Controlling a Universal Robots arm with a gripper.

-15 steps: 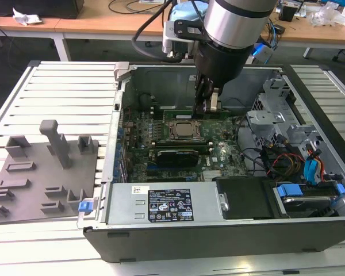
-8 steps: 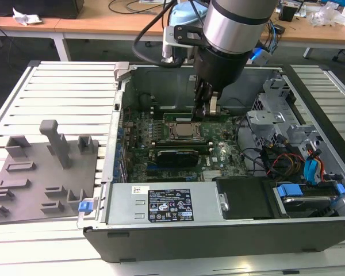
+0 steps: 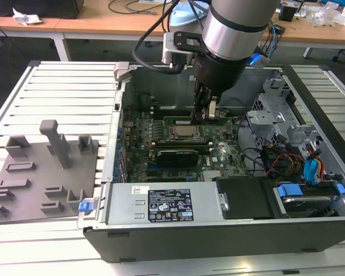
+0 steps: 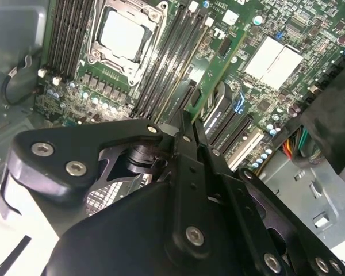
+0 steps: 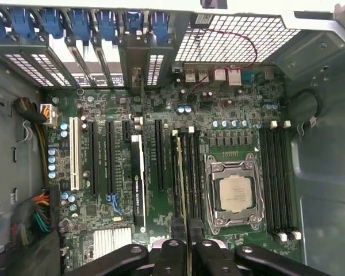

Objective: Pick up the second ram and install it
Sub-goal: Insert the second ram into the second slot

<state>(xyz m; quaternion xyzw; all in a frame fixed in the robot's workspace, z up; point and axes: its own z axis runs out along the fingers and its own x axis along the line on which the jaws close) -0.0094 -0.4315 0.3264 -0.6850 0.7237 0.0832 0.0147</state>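
The second ram [image 5: 180, 184] is a thin green stick seen edge-on, standing in line with the memory slots beside the CPU socket [image 5: 236, 192]. My gripper [image 5: 188, 250] is shut on its middle, one black finger on each side. In the second wrist view the same stick [image 4: 216, 72] runs out from between the fingers of the gripper [image 4: 187, 123] over the dark slots. In the exterior view the gripper [image 3: 204, 112] reaches down into the open computer case, just behind the CPU socket [image 3: 184, 133]. I cannot tell whether the stick is seated in a slot.
The open case [image 3: 112, 144] lies on a slatted table. A grey slotted holder block [image 3: 46, 167] sits at the exterior view's left. A black card [image 3: 172, 155] lies in front of the socket. The power supply [image 3: 167, 204] and coloured cables [image 3: 276, 155] crowd the near and right sides.
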